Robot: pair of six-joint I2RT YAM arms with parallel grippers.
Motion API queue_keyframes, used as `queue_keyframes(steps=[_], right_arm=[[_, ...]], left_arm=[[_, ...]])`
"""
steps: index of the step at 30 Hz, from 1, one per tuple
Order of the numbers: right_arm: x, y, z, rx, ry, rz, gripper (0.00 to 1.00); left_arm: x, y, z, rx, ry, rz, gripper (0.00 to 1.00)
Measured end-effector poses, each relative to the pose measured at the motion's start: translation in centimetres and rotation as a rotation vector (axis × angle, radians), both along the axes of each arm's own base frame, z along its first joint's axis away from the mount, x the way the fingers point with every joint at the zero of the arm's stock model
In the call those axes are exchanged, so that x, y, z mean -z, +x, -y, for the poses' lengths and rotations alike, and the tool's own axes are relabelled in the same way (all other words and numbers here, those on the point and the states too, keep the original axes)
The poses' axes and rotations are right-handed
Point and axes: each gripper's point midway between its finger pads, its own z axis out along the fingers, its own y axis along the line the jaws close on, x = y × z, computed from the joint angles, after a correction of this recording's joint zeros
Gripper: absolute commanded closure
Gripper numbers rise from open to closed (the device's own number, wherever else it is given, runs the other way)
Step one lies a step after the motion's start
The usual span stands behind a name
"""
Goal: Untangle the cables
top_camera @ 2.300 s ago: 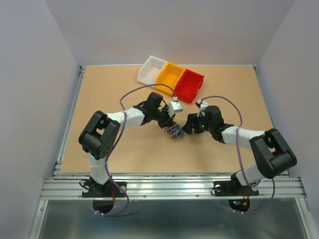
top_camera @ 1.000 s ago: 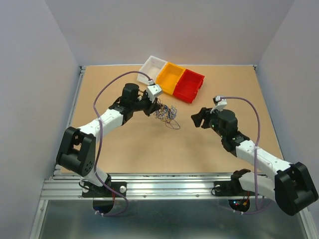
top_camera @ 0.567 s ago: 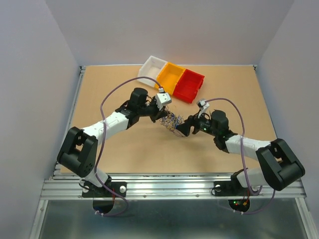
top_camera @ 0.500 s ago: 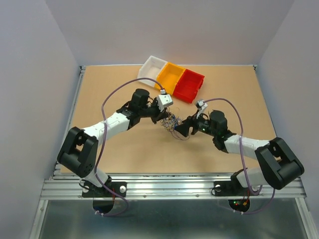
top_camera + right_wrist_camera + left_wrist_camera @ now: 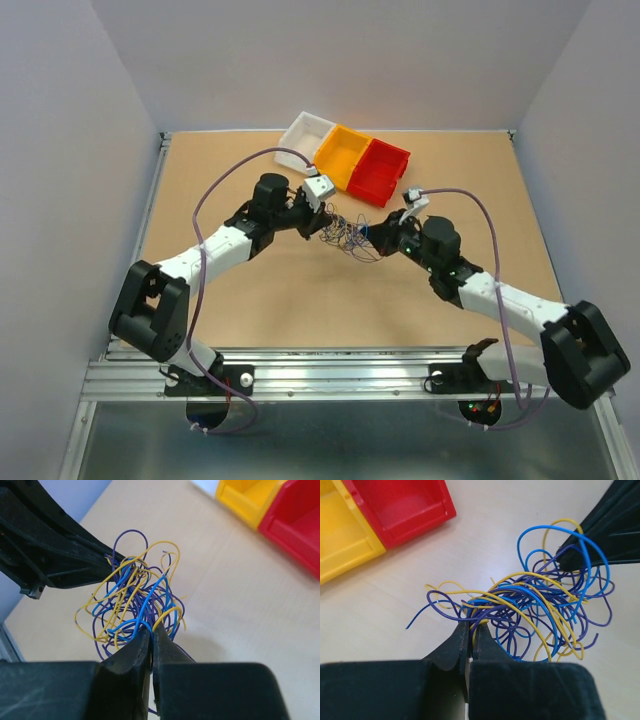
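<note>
Blue, purple and yellow cables (image 5: 535, 610) are bunching in one tangle just near the red bin (image 5: 405, 505); left gripper (image 5: 470, 630) and right gripper (image 5: 151, 632) are clamping strands from opposite sides, seemingly for pulling apart.

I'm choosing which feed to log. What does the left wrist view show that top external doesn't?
Only left wrist: the cables as separate blue, purple and yellow strands, with the left gripper clearly shut on them. Only top external: the white bin and the whole table. Both: the cables, yellow bin, red bin and right gripper.
</note>
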Motion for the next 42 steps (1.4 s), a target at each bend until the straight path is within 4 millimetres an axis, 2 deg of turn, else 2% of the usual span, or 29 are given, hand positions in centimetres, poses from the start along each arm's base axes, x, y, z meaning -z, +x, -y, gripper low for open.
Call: queue_keyframes(steps=[4, 6, 7, 10, 12, 13, 15, 17, 18, 20, 22, 23, 25, 27, 31, 33, 38, 42], right_arm=[[-3.8, -0.5, 2.2, 0.125, 0.038, 0.066, 0.99], [-4.4, -1.0, 3.4, 0.171, 0.051, 0.078, 0.99], [-4.8, -1.3, 3.9, 0.187, 0.06, 0.086, 0.99], [-5.8, -2.0, 5.3, 0.243, 0.084, 0.105, 1.0], [-5.4, -2.2, 6.3, 0.279, 0.068, 0.1, 0.99], [-5.1, -2.1, 6.9, 0.302, 0.054, 0.094, 0.99], [-4.0, -1.9, 8.0, 0.343, 0.016, 0.074, 0.99], [-2.8, -1.7, 8.7, 0.367, -0.021, 0.046, 0.99], [-2.4, -1.6, 8.9, 0.372, -0.035, 0.036, 0.99], [-1.5, -1.5, 8.9, 0.373, -0.06, 0.017, 1.0], [-0.7, -1.5, 8.9, 0.368, -0.083, 0.0, 0.99], [-0.4, -1.5, 8.8, 0.36, -0.092, -0.006, 0.99], [0.2, -1.7, 8.2, 0.322, -0.103, -0.019, 0.99], [0.6, -1.8, 7.4, 0.28, -0.103, -0.026, 0.99], [0.7, -2.0, 6.2, 0.217, -0.085, -0.032, 0.99], [0.5, -2.1, 5.7, 0.192, -0.069, -0.028, 1.0], [-0.7, -2.6, 4.1, 0.108, -0.009, -0.006, 1.0], [-1.2, -2.8, 2.9, 0.042, 0.011, -0.006, 0.99]], left_arm=[[-2.9, 0.9, 0.3, -0.049, -0.08, 0.05, 0.94], [-3.9, 1.2, 0.2, -0.071, -0.105, 0.065, 0.91], [-4.6, 1.3, 0.2, -0.081, -0.121, 0.074, 0.83], [-4.9, 1.5, 0.0, -0.113, -0.133, 0.075, 0.68], [-4.6, 1.5, -0.5, -0.125, -0.129, 0.078, 0.56], [-4.1, 2.1, -1.8, -0.164, -0.112, 0.082, 0.47], [-3.6, 3.9, -5.0, -0.266, -0.081, 0.097, 0.45], [-3.5, 5.1, -7.3, -0.337, -0.064, 0.109, 0.44], [-3.6, 5.6, -8.2, -0.368, -0.055, 0.118, 0.44], [-3.9, 5.8, -8.8, -0.389, -0.048, 0.135, 0.42], [-4.2, 5.3, -8.5, -0.371, -0.051, 0.15, 0.38], [-4.4, 4.9, -8.1, -0.348, -0.055, 0.154, 0.32], [-4.5, 3.9, -7.0, -0.287, -0.056, 0.165, 0.27], [-4.3, 2.4, -4.7, -0.2, -0.043, 0.178, 0.27], [-3.6, -2.1, 1.2, 0.018, -0.045, 0.183, 0.22], [-3.1, -3.1, 2.6, 0.078, -0.053, 0.172, 0.21], [0.6, -3.1, 3.6, 0.134, -0.028, 0.094, 0.2], [1.3, -3.9, 4.2, 0.193, -0.032, 0.077, 0.2]])
